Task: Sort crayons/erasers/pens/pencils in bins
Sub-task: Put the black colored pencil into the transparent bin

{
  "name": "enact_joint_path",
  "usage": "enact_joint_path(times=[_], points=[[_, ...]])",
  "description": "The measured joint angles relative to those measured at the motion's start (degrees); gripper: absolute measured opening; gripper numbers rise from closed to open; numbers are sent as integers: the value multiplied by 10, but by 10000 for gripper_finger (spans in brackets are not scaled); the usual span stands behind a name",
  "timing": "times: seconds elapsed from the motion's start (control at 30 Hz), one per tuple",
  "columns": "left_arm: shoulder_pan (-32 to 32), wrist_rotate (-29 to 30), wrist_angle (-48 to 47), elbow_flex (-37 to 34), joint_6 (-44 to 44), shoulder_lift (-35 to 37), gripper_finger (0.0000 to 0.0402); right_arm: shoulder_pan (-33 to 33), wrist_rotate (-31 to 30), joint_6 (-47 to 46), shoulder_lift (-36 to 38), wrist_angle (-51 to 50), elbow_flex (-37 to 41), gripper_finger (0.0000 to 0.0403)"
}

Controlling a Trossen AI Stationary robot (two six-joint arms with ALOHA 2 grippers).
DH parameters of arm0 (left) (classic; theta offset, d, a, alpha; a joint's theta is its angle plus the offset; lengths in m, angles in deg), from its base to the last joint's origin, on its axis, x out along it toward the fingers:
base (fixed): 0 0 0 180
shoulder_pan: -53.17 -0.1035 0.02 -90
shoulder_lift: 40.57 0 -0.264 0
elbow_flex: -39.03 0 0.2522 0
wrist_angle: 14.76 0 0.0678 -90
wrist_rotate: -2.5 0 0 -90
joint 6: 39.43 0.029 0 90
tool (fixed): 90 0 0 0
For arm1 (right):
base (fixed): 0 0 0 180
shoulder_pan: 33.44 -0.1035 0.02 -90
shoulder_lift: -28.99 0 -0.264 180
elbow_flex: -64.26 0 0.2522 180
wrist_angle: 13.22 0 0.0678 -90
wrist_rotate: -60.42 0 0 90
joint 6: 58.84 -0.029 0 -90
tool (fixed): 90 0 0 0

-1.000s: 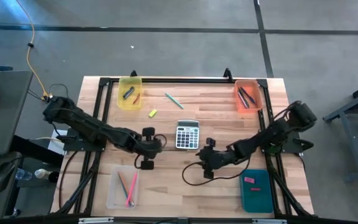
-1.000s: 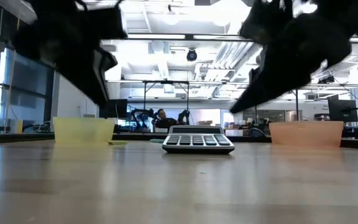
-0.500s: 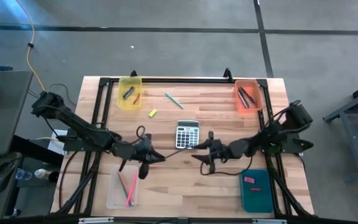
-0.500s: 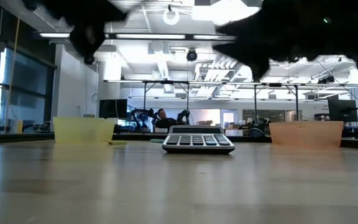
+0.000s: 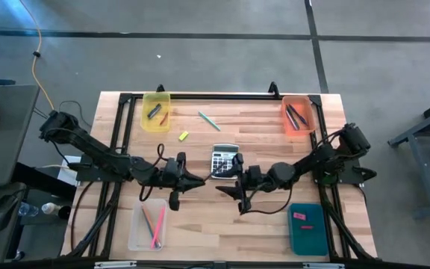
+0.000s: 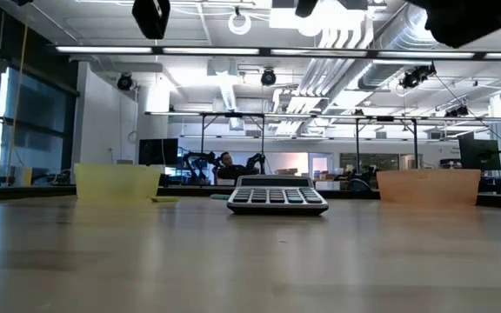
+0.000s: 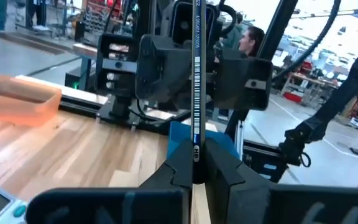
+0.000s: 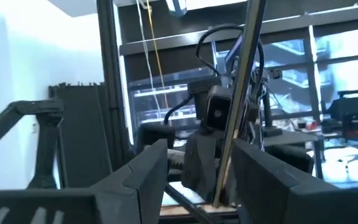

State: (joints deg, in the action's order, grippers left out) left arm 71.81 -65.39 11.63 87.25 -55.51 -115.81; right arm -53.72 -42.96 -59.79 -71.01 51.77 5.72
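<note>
Dark pen (image 7: 196, 93), pinched by the left gripper (image 5: 198, 181), is now entering the right gripper's (image 5: 224, 187) spread jaws as both arms are meeting mid-table, probably for a handover.

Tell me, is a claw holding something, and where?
Yes. The left claw is shut on a thin pencil, pinching its lower end. The right claw is open around it.

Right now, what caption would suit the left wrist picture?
Left gripper shut on a thin pencil standing upright, facing the right arm's open gripper above the wooden table.
</note>
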Motion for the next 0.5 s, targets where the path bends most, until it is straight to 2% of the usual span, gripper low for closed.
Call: enact_joint_path(times=[0.33, 0.5], points=[[2, 0, -18, 0, 2, 0, 0, 4, -32, 30, 0, -14, -41, 169], [2, 1, -22, 0, 2, 0, 0, 4, -40, 30, 0, -12, -43, 128]])
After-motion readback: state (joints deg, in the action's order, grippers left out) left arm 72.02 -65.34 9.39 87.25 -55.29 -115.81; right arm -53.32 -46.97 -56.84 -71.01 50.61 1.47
